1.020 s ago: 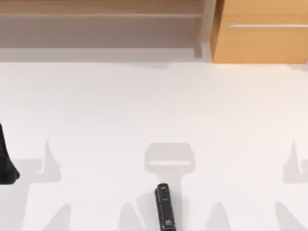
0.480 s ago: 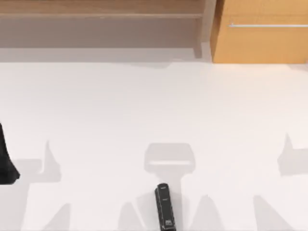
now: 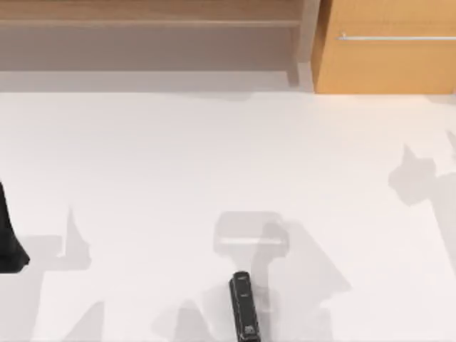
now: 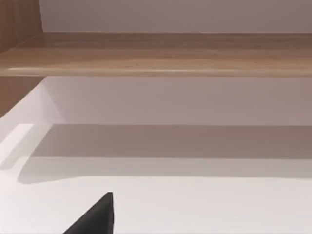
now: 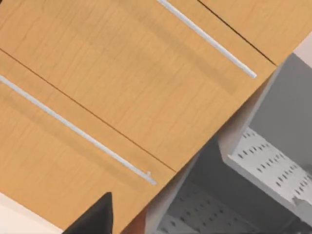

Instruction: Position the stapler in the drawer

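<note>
The stapler [image 3: 244, 306] is a slim black bar lying flat near the table's front edge, about at the middle, with its rounded end pointing to the back. The drawer [image 3: 385, 50] stands at the back right, shut, its orange-wood front carrying a thin silver handle [image 3: 395, 37]. My left gripper [image 3: 8, 239] is a black shape parked at the table's left edge, far from the stapler. A black part of my right gripper [image 5: 92, 219] sits close before the drawer fronts [image 5: 122, 73] and their silver handles [image 5: 78, 129].
A wide grey-brown shelf unit [image 3: 149, 35] runs along the back left, and it also faces the left wrist camera [image 4: 156, 53]. The white table [image 3: 214, 157] lies between it and the stapler. Beside the drawer box stands a grey perforated panel [image 5: 273, 165].
The right arm's shadow on the table has slid from the right edge toward the back and the middle. The stapler and my left arm have not moved.
</note>
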Robot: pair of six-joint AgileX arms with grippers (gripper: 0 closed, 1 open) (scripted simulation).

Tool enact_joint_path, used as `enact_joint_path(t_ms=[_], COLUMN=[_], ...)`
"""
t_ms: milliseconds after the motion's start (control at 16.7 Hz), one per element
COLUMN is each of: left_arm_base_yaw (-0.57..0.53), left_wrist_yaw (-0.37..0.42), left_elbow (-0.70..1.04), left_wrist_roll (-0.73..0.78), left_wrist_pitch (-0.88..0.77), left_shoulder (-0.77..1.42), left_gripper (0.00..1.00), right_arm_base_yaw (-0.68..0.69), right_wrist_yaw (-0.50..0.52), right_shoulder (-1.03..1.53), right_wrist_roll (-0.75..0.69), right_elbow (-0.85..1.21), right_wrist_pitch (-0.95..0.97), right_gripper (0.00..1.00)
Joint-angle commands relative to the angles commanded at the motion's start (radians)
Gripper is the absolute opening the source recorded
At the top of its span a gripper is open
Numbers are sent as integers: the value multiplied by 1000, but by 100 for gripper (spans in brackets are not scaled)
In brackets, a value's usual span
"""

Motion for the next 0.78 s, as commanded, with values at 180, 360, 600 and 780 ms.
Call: enact_joint_path(t_ms=[180, 360, 600, 780], left_arm_base_yaw=[0, 0, 0, 0], left_wrist_yaw=[0, 0, 0, 0], left_elbow=[0, 0, 0, 0], left_wrist_roll=[0, 0, 0, 0], left_wrist_pitch=[0, 0, 0, 0], left_shoulder=[0, 0, 0, 0], left_gripper=[100, 100, 100, 100], right_arm_base_yaw=[22, 42, 63, 73], right_wrist_yaw=[30, 60, 99, 123], right_shoulder=[289, 575, 918, 1123], right_wrist_roll=[-206, -408, -649, -789], right_elbow=[125, 249, 399, 489], right_wrist_pitch=[170, 339, 543, 664], right_gripper=[100, 100, 100, 100])
